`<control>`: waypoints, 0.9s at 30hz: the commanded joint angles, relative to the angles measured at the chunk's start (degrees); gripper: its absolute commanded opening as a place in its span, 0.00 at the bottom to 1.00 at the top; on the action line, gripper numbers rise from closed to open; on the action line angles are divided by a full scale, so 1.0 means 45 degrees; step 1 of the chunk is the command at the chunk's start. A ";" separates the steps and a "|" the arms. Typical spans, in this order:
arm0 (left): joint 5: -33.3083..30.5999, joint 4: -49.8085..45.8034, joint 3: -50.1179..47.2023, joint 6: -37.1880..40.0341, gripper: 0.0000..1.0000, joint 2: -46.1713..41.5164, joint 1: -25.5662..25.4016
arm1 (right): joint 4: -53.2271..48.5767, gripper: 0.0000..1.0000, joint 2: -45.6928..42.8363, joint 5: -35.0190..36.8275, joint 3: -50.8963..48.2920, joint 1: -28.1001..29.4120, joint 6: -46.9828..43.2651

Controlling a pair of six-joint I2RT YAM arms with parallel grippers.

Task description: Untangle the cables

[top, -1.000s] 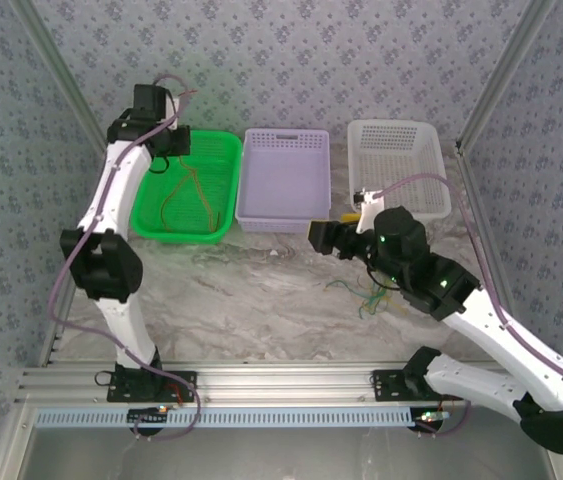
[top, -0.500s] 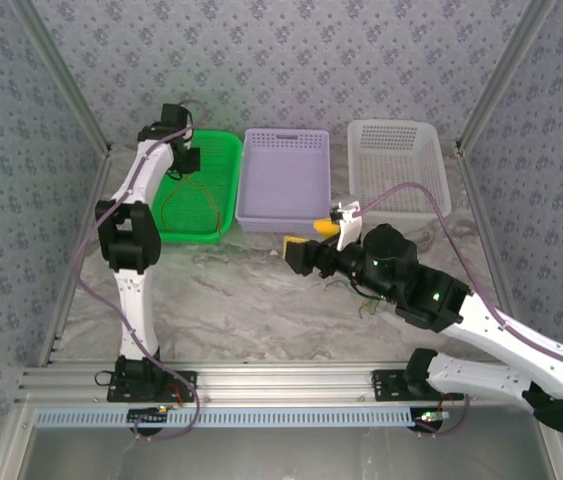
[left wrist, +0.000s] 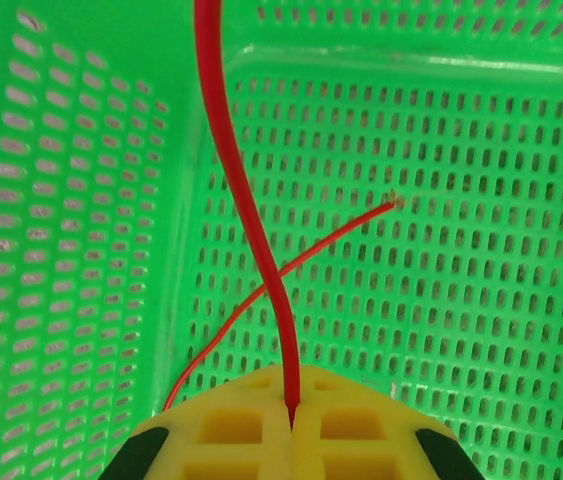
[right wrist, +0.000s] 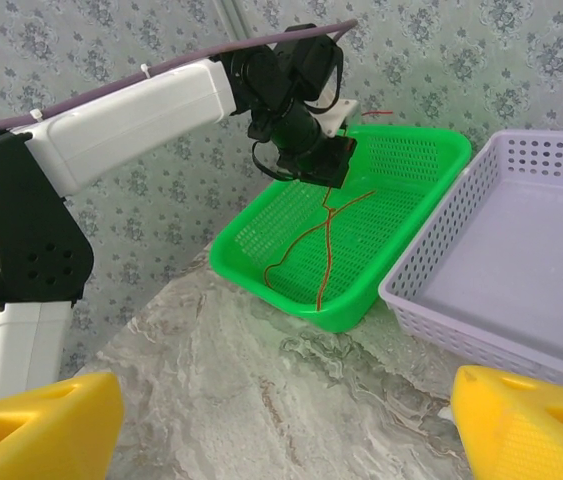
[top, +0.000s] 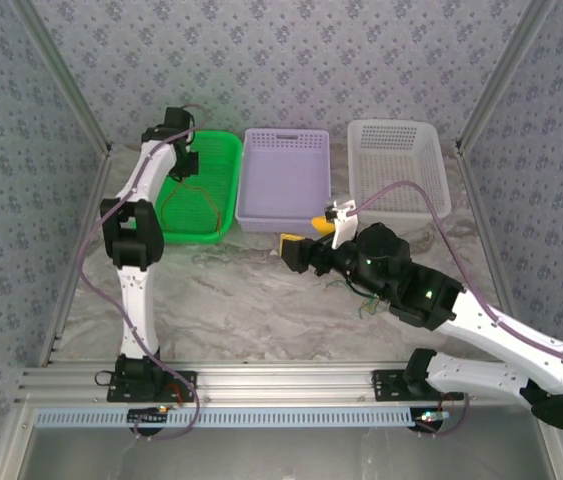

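1. A red cable (left wrist: 253, 210), thin and smooth with a gentle bend, is pinched in the left jaws. Their yellow pads (left wrist: 361, 440) are pressed together on it above the green basket (left wrist: 481, 300).
2. A second red strand crosses behind the first and ends in a pale tip.
3. Seen from the right wrist, the cable hangs from the end of the left arm (right wrist: 131, 120) into the green basket. There it lies in loose loops on the mesh floor.
4. A small bunch of other cables (top: 364, 298), greenish with some yellow, lies on the marble worktop (top: 231, 300) just beside the right arm (top: 411, 285).
5. The right jaws stand wide apart and hold nothing. They hover over the worktop in front of the purple basket (top: 284, 180), and their yellow fingers (right wrist: 31, 420) sit at the two bottom corners of the wrist view.
6. A white basket (top: 398, 160) stands to the right of the purple one.
7. The upper part of the red cable runs off the top edge of the left wrist view.
8. The bunch on the worktop is partly under the right arm. It is too small for me to count the strands or tell how they cross.
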 commanded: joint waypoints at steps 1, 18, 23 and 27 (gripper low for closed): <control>-0.0041 -0.0679 0.0794 -0.0126 0.19 0.0424 0.0072 | -0.0050 0.87 -0.0109 0.0408 0.0258 0.0093 -0.0001; -0.0158 -0.1292 -0.0140 -0.2194 0.48 -0.3761 -0.0421 | -0.2632 0.87 -0.0748 0.2406 0.0360 -0.0884 0.1311; 0.1892 0.1004 -0.4290 -0.2614 0.49 -0.7523 -0.2515 | -0.6229 0.82 -0.0990 0.2125 0.0429 -0.3584 0.4294; 0.3328 0.3439 -0.8370 -0.3425 0.48 -1.0170 -0.5204 | -0.8598 0.77 -0.0748 0.0964 -0.0413 -0.6273 0.6029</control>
